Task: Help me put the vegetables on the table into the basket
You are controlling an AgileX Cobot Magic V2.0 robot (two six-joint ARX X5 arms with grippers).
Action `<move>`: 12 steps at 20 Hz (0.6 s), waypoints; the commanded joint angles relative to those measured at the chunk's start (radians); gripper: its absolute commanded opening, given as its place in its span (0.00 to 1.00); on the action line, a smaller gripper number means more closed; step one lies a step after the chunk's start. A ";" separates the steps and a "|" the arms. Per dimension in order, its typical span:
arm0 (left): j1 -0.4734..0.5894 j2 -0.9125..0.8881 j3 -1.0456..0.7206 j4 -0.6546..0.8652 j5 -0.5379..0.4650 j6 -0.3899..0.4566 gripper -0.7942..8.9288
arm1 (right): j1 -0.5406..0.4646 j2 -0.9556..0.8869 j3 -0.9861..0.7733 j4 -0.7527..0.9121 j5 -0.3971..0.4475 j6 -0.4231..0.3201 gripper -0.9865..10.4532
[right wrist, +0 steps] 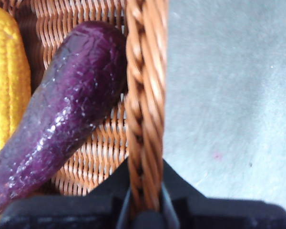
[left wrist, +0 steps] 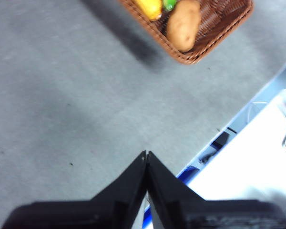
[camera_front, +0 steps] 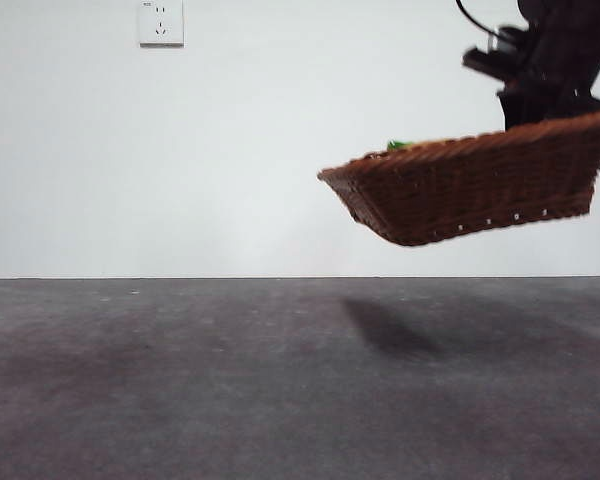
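Front view: wide, shallow dark-brown woven wicker basket [camera_front: 470,190] hangs in the air, clear of the flat dark-grey speckled table [camera_front: 180,390], tilted so the end away from the pincer sits lower. Its shadow lies on the table underneath. A black arm comes in from the top corner & meets the basket's high end; the rim hides the fingertips here. A bit of bright green shows just over the rim, at the far end from the pincer.

Left wrist view: left gripper [left wrist: 146,155] has its two black jaws pressed together w/ nothing between, hovering over bare table. Basket is well apart from it, out past the tips. Inside: brown oval potato [left wrist: 183,24], w/ the yellow corn cob [left wrist: 150,6] & a green bit beside it.

Right wrist view: right gripper [right wrist: 145,210] is clamped on the basket's braided rim, one jaw each side of the braid. Dark purple eggplant [right wrist: 62,114] lies inside, just beyond the jaw & touching the rim; corn cob lies alongside it, farther in.
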 commanded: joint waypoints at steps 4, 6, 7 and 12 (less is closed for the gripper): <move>0.001 -0.026 -0.004 0.004 0.001 -0.020 0.07 | -0.052 0.123 0.000 0.061 -0.069 -0.054 0.08; 0.001 -0.021 -0.004 0.004 0.001 -0.019 0.07 | -0.062 0.175 0.000 0.106 -0.073 -0.054 0.08; 0.001 -0.021 -0.004 0.004 0.001 -0.020 0.07 | -0.066 0.201 0.000 0.119 -0.079 -0.054 0.08; 0.001 -0.011 -0.004 0.004 0.001 -0.020 0.07 | -0.069 0.318 0.000 0.151 -0.083 -0.066 0.08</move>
